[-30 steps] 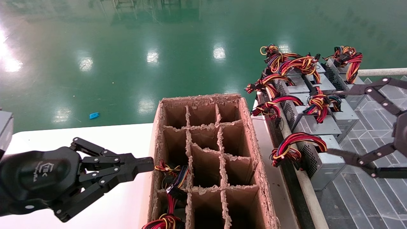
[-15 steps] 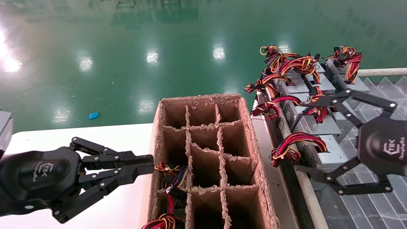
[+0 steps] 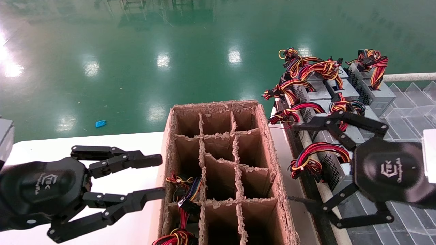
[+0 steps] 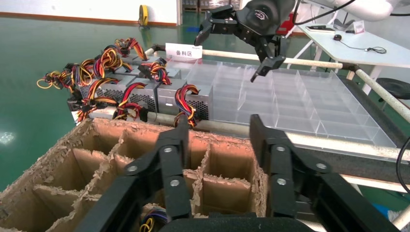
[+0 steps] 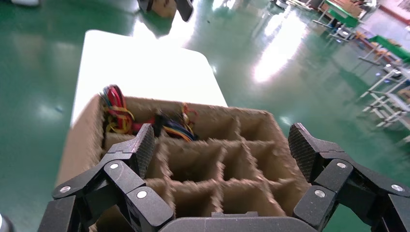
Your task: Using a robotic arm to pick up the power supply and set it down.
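1. Approaching is the step in hand – the right black linked-finger pincer point(image 3: 299, 163) hangs spread wide and empty over the nearest grey sheet-metal power supply point(image 3: 335, 170), which stands at the near end of a row of like units on the clear plastic tray point(image 3: 408, 109).
2. The next move, as judged, calls for moving the open fingers left, over the cardboard divider box.
3. The left black pincer point(image 3: 160, 177) is spread too, empty, just beside the brown cardboard divider box point(image 3: 262, 115) on the white desk point(image 3: 68, 144).
4. The box's near-left cells hold wire bundles point(image 3: 182, 190) – other visible cells look empty.
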Motion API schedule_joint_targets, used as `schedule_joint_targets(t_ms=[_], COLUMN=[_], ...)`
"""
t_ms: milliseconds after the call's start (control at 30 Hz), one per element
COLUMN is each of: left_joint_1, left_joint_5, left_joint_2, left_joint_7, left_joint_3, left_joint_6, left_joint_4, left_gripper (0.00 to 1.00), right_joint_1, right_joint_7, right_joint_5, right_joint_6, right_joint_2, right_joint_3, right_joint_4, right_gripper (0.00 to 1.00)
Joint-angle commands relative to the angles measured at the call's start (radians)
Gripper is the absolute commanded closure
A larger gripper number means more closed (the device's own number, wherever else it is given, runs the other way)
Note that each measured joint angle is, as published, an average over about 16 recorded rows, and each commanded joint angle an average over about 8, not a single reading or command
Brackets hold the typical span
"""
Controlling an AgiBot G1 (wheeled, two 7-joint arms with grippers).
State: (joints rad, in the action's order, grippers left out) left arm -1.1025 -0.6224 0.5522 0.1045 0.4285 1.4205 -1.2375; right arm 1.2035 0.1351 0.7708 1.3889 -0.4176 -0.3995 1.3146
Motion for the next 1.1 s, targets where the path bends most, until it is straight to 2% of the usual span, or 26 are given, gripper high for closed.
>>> schedule_joint_targets(t_ms=[33, 767, 1100], left_joint_1=[0.000, 0.000, 0.000], left_joint_5=[0.000, 0.000, 0.000], left_joint_2=[0.000, 0.000, 0.000], left_joint_7=[0.000, 0.000, 0.000], left_joint_3=[0.000, 0.000, 0.000], left_joint_6=[0.000, 0.000, 0.000], left_joint_4=[0.000, 0.000, 0.000], left_gripper=[0.00, 0.00, 0.00], right_joint_1=[-0.010, -0.125, -0.137], right_joint_7=[-0.026, -0.311, -0.333], right_joint_5=[-0.003, -0.039, -0.043], right_joint_6=[0.009, 0.103, 0.113], right_joint_2=[-0.016, -0.187, -0.205], right_joint_3=[0.010, 0.116, 0.129], right_joint_4=[-0.002, -0.029, -0.033], right_gripper=[0.00, 0.00, 0.00])
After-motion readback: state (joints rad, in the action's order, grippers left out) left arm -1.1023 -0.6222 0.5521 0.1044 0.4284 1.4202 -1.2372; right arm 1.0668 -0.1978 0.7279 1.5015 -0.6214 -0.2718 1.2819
